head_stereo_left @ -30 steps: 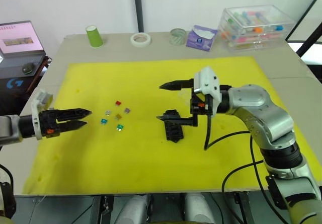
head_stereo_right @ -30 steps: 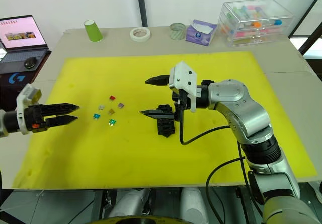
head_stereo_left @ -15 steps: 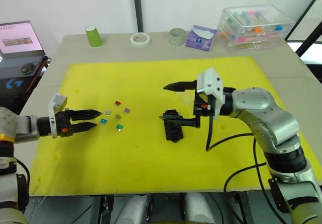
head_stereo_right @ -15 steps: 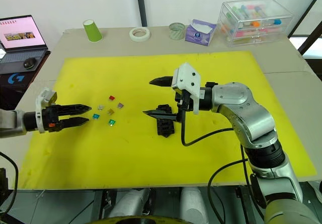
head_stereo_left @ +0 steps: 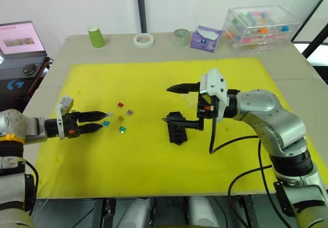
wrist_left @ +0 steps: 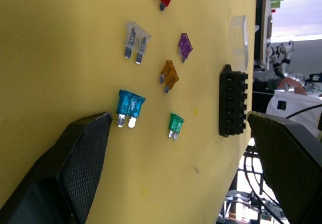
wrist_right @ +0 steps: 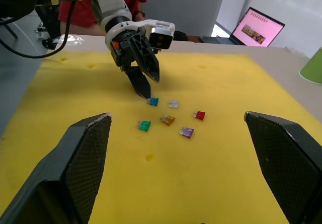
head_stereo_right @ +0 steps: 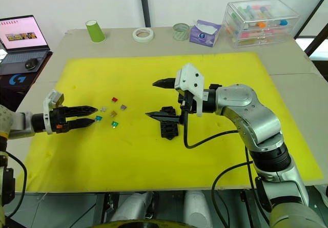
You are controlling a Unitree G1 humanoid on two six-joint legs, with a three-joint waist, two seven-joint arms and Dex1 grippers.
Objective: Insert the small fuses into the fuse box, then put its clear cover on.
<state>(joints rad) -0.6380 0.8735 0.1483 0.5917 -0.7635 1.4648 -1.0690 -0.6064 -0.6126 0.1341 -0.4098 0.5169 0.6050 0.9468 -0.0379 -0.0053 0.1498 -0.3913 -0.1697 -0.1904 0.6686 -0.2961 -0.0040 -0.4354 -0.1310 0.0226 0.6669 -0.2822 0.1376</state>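
Left wrist view: left tool [head_stereo_left: 99, 121], wide open, nears the blue fuse [wrist_left: 130, 107]; straddle its body, then close gently. Right tool [head_stereo_left: 174, 104] gapes wide.

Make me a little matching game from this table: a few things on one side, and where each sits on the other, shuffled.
Things:
1. blue fuse
2. fuse box
3. green cup
4. storage box

Places:
A. far right corner of the table
B. on the yellow mat, below the right gripper
C. far edge, off the mat, towards the left
D. just ahead of the left gripper tips

Pairs: 1-D, 2-B, 3-C, 4-A
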